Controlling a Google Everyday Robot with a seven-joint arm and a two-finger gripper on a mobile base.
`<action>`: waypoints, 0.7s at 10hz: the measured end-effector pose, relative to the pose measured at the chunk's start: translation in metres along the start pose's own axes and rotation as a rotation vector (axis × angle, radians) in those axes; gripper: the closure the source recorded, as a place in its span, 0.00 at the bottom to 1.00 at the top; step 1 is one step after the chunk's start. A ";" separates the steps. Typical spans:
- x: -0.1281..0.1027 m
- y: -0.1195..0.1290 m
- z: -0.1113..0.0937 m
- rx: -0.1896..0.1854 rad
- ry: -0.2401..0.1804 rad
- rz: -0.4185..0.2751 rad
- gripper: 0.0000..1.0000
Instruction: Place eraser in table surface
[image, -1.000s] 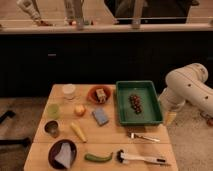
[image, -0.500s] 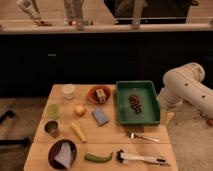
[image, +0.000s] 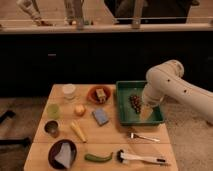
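The eraser (image: 100, 94), a small tan block, lies in an orange bowl (image: 92, 95) at the back middle of the light wooden table surface (image: 115, 141). My white arm reaches in from the right and bends down. Its gripper (image: 145, 113) hangs over the right part of the green tray (image: 125, 118), well to the right of the eraser and apart from it. Nothing shows in the gripper.
The tray holds a dark bunch of grapes (image: 135, 102). On the table are a white cup (image: 69, 91), a green cup (image: 53, 110), a yellow-orange fruit (image: 79, 109), a blue-grey sponge (image: 101, 116), a metal cup (image: 51, 128), a dark bowl (image: 52, 150), a fork (image: 145, 137) and a brush (image: 141, 159).
My arm has swung left from beside the table, and the gripper now hangs over the green tray. The things on the table have not moved.
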 end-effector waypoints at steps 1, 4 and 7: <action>-0.004 0.000 0.000 -0.001 -0.017 0.044 0.20; -0.010 -0.001 -0.001 -0.003 -0.044 0.110 0.20; -0.011 -0.001 0.000 -0.004 -0.044 0.111 0.20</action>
